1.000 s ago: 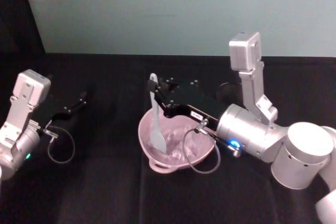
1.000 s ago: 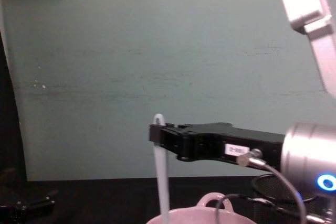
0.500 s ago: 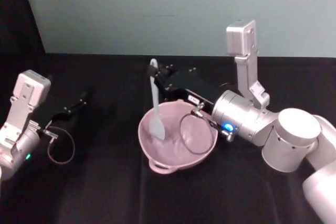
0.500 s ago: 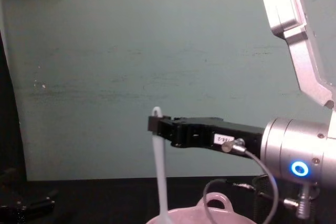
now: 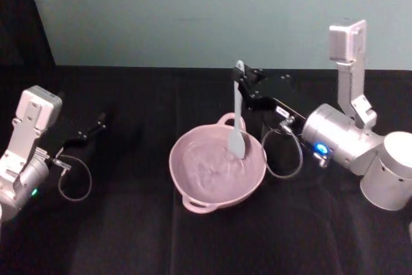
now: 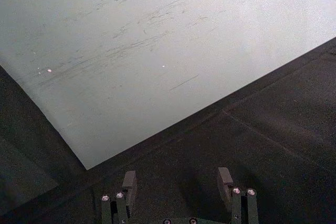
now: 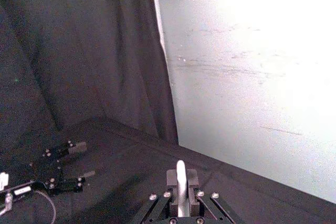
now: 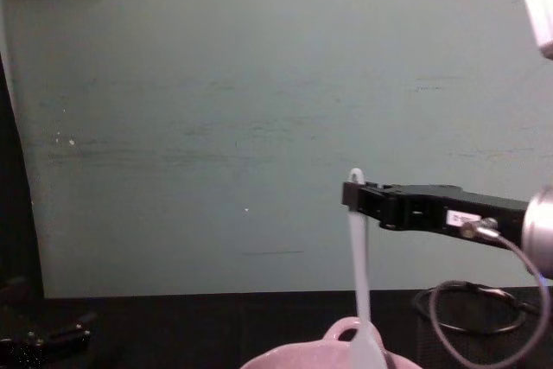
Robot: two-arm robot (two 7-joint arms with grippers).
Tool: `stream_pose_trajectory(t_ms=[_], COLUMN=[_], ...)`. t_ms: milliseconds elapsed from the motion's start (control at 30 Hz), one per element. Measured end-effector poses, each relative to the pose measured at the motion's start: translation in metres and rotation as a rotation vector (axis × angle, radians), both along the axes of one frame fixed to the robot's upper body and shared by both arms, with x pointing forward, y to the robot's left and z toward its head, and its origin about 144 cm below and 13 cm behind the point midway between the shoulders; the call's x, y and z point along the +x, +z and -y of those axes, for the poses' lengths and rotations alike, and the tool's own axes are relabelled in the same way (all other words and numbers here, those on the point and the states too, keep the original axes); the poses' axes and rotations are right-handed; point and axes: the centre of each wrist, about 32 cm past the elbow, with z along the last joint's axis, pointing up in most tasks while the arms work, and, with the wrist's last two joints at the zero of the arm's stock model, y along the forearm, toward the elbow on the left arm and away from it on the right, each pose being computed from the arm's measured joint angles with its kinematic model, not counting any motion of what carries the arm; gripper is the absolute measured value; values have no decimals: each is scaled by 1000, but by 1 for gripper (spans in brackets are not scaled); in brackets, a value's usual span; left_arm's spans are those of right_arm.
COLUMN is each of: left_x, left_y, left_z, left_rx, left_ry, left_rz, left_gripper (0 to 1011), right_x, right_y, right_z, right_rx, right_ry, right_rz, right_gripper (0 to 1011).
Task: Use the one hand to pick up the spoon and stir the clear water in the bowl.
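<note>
Stirring under way: my right claw (image 5: 241,78), clenched on spoon (image 5: 237,123) top, had swept blade across bowl (image 5: 187,191), left side to far-right rim. Left claw (image 5: 98,122) idle, released, at left of bench (image 5: 129,223).

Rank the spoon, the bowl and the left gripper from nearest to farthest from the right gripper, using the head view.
1. spoon: clamped in the right gripper, hanging down from it.
2. bowl: just below, at the centre.
3. left gripper: far over on the left, parked.
</note>
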Motion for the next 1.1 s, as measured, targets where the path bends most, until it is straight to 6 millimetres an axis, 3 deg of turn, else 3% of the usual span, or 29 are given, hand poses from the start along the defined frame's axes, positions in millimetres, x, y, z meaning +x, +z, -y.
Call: stream_pose_trajectory(t_ms=[367, 700, 933, 1100], left_x=[0, 0, 0, 0], left_y=[0, 0, 0, 0], left_z=[0, 0, 0, 0], left_rx=[0, 0, 0, 0], left_ry=[0, 0, 0, 0], left_rz=[0, 0, 0, 0], left_gripper=[1011, 1011, 1011, 1011], right_x=[-23, -41, -37, -21], right_y=[3, 0, 2, -3], right_z=[2, -32, -51, -57], right_rx=[-15, 12, 21, 43], right_ry=[20, 131, 178, 183], right_rz=[4, -2, 5, -12], right_gripper=[114, 113, 113, 114])
